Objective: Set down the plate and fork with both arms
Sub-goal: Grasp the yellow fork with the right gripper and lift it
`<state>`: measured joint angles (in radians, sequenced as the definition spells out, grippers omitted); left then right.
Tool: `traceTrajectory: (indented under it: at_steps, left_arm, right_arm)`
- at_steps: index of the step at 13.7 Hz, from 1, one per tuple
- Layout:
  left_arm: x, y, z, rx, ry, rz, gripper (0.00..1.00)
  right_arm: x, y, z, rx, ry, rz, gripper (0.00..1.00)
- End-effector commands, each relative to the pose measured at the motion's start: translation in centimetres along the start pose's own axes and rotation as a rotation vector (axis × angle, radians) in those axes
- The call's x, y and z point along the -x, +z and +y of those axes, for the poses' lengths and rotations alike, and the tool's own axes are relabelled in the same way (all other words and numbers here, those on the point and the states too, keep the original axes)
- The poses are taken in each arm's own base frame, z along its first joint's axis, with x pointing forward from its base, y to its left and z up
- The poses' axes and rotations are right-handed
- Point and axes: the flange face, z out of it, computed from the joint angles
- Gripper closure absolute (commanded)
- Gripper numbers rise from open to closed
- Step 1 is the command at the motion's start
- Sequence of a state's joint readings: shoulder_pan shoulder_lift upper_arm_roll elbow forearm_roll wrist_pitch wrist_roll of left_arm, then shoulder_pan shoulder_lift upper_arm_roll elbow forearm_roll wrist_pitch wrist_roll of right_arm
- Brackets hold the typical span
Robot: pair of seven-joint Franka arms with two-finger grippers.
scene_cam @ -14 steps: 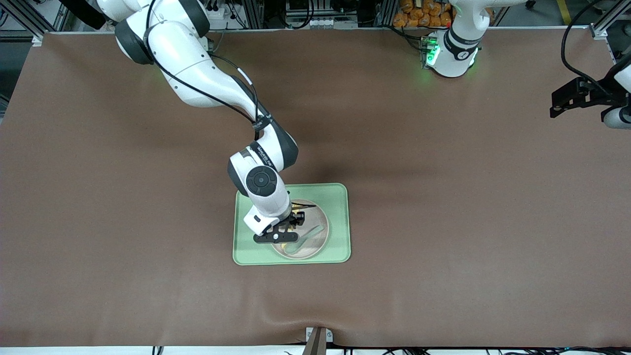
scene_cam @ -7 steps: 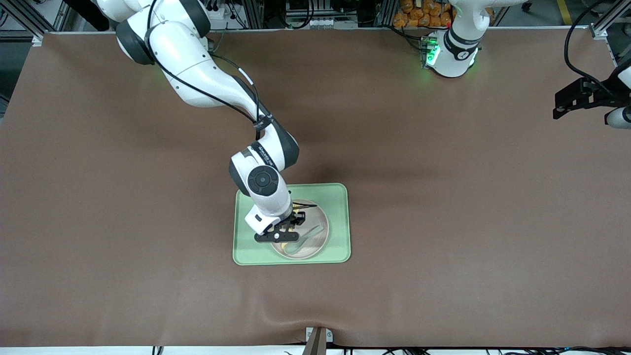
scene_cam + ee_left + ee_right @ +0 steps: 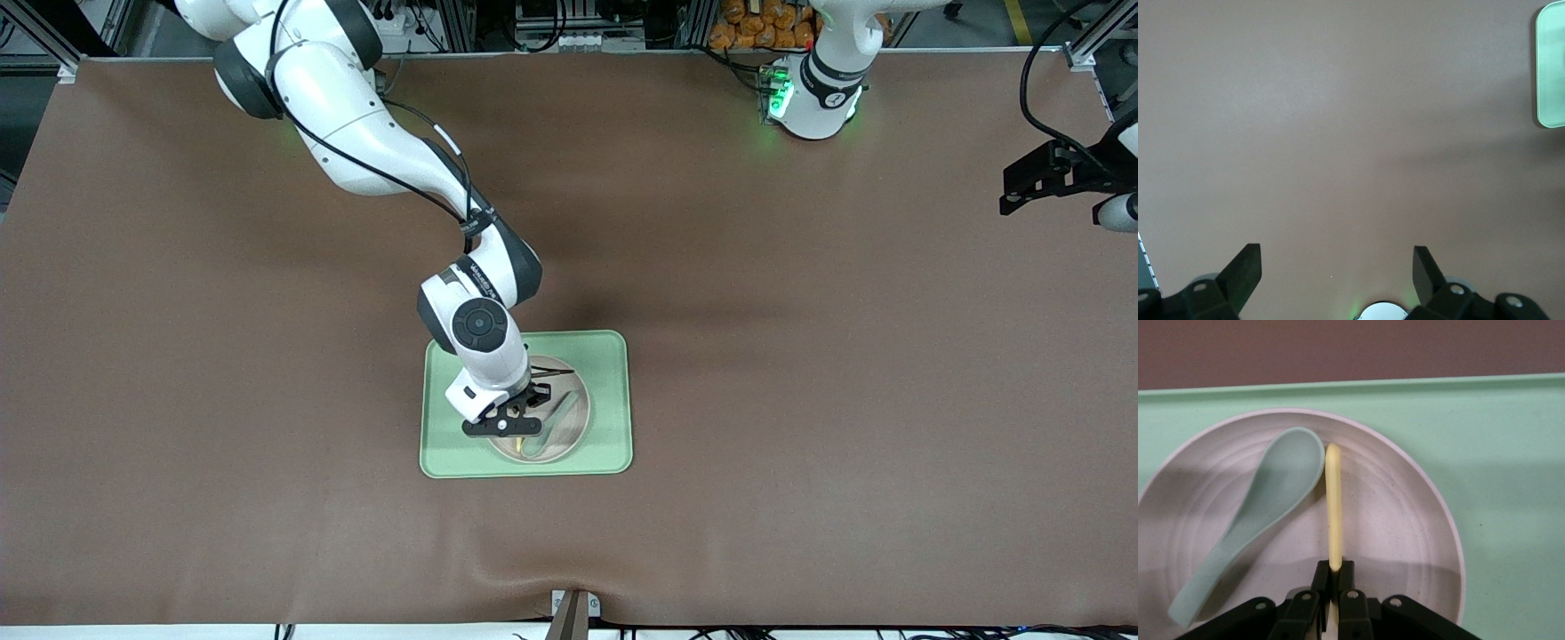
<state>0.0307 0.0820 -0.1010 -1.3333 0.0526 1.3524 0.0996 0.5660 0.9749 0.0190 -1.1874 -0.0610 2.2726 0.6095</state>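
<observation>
The pale pinkish plate (image 3: 569, 431) sits on the green tray (image 3: 613, 400) near the table's middle; it also shows in the right wrist view (image 3: 1405, 520). My right gripper (image 3: 518, 416) is over the plate and shut on the yellow fork (image 3: 1333, 507), whose handle sticks out over the plate; a bit of the fork shows in the front view (image 3: 516, 441). My left gripper (image 3: 1031, 182) is up at the left arm's end of the table, waiting; in its wrist view (image 3: 1337, 267) it is open and empty over bare table.
A grey-green spoon (image 3: 1251, 520) lies in the plate beside the fork; it also shows in the front view (image 3: 553, 427). A corner of the green tray (image 3: 1551, 67) shows in the left wrist view. Brown mat (image 3: 800, 400) covers the table.
My right gripper has shifted slightly toward the plate's middle with the fork in it. The left gripper has drifted a little farther toward its end of the table.
</observation>
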Motion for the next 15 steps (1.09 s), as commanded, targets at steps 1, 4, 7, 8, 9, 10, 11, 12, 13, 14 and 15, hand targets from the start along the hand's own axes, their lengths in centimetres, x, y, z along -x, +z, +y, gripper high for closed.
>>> traceTrajectory:
  at_steps: [1, 4, 7, 8, 9, 10, 11, 12, 13, 14, 15]
  left_arm:
    - [0.2, -0.4, 0.1, -0.009, 0.023, 0.013, 0.0]
    - [0.2, -0.5, -0.1, -0.006, 0.019, 0.018, 0.0]
    - [0.2, -0.3, -0.3, -0.006, 0.016, 0.013, 0.0]
    - [0.2, -0.3, -0.4, -0.006, 0.013, 0.013, 0.0]
    - [0.2, -0.3, -0.5, -0.006, 0.012, 0.013, 0.0]
    - [0.2, -0.3, -0.5, -0.006, 0.012, 0.013, 0.0]
    - [0.2, -0.3, -0.5, -0.006, 0.012, 0.013, 0.0]
    - [0.2, -0.3, -0.5, -0.006, 0.012, 0.013, 0.0]
    - [0.2, -0.2, -0.5, -0.005, 0.012, 0.011, 0.0]
    - [0.2, -0.2, -0.6, -0.005, 0.01, 0.011, 0.0]
    - [0.2, -0.2, -0.9, -0.005, 0.006, 0.011, 0.0]
  right_arm:
    - [-1.0, -1.3, -0.1, 0.01, 0.016, 0.022, 1.0]
    - [-1.7, -2.8, 0.9, 0.011, 0.043, -0.012, 1.0]
    - [-4.7, -6.1, 4.5, -0.086, 0.144, -0.025, 1.0]
    - [-5.5, -6.6, 5.8, -0.11, 0.143, -0.031, 1.0]
    - [-6.0, -7.3, 6.7, -0.136, 0.127, -0.035, 1.0]
    - [-6.5, -7.5, 7.7, -0.142, 0.116, -0.036, 1.0]
    - [-6.1, -6.8, 7.9, -0.135, 0.081, -0.046, 1.0]
    - [-6.1, -6.4, 9.0, -0.128, 0.044, -0.054, 1.0]
    - [-6.1, -5.6, 10.2, -0.125, 0.015, -0.063, 1.0]
    - [-6.1, -5.3, 10.9, -0.122, -0.006, -0.069, 1.0]
    - [-5.9, -5.4, 11.1, -0.12, -0.012, -0.072, 1.0]
